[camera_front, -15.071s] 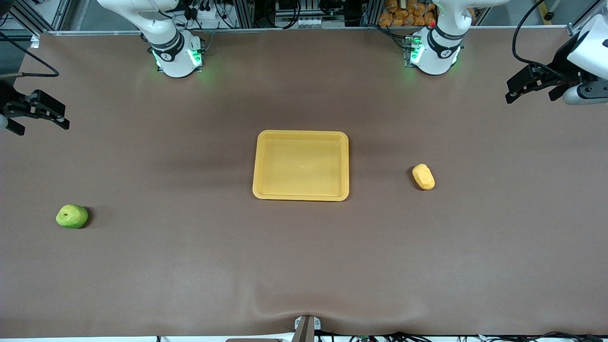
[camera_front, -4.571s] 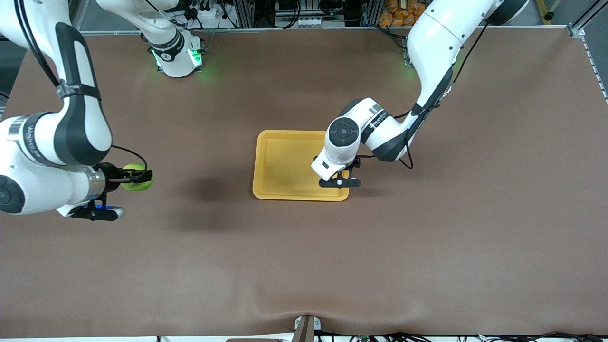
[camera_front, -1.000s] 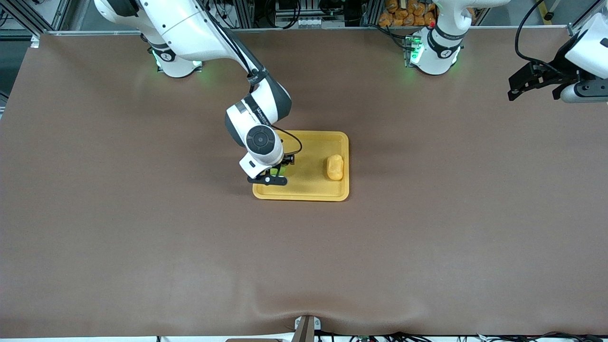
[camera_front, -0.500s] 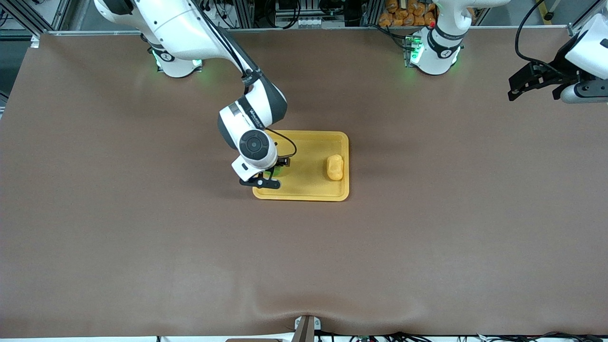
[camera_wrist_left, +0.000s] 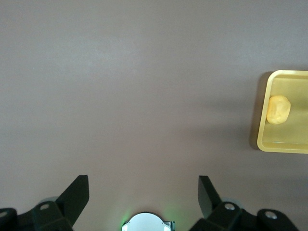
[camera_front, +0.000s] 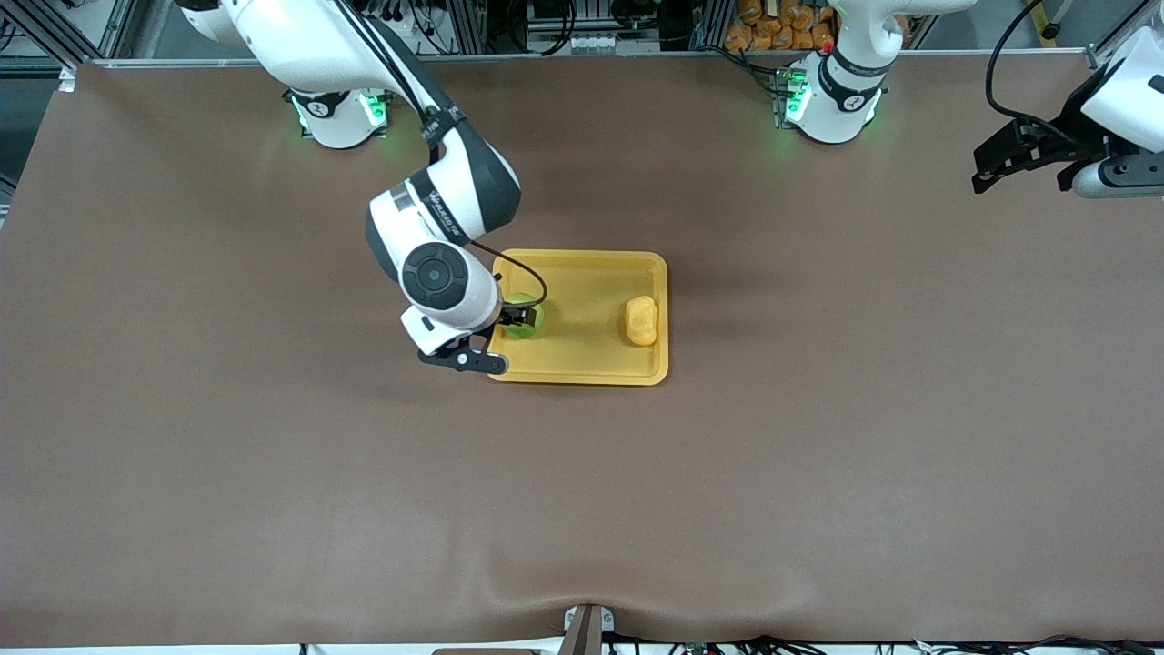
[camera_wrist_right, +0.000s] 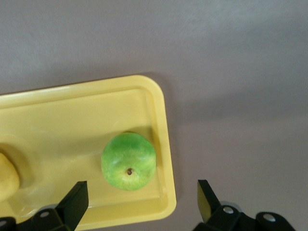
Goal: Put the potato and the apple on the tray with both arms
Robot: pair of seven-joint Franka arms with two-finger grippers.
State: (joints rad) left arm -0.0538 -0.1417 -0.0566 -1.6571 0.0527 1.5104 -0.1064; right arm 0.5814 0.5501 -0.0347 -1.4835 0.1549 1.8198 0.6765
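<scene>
The yellow-orange tray (camera_front: 582, 273) lies at the table's middle. The potato (camera_front: 641, 320) lies in it at the end toward the left arm. The green apple (camera_front: 529, 327) lies in it at the end toward the right arm, dimple up. My right gripper (camera_front: 511, 315) is open and empty just over the apple and that end's rim. In the right wrist view the apple (camera_wrist_right: 128, 161) rests free on the tray (camera_wrist_right: 72, 120) ahead of the gripper (camera_wrist_right: 139, 202). My left gripper (camera_front: 1000, 164) waits open over the table's left-arm end. The left wrist view shows that gripper (camera_wrist_left: 142, 192), the tray (camera_wrist_left: 284, 147) and the potato (camera_wrist_left: 278, 109).
Bare brown table surrounds the tray. The two arm bases (camera_front: 341, 114) (camera_front: 832, 105), lit green, stand along the table's edge farthest from the front camera. A small metal bracket (camera_front: 587, 628) sits at the edge nearest the camera.
My right gripper has moved from the right arm's end of the table to the tray, leaving the apple lying in the tray. The left arm is where it was, and the potato has gone from the bare table into the tray.
</scene>
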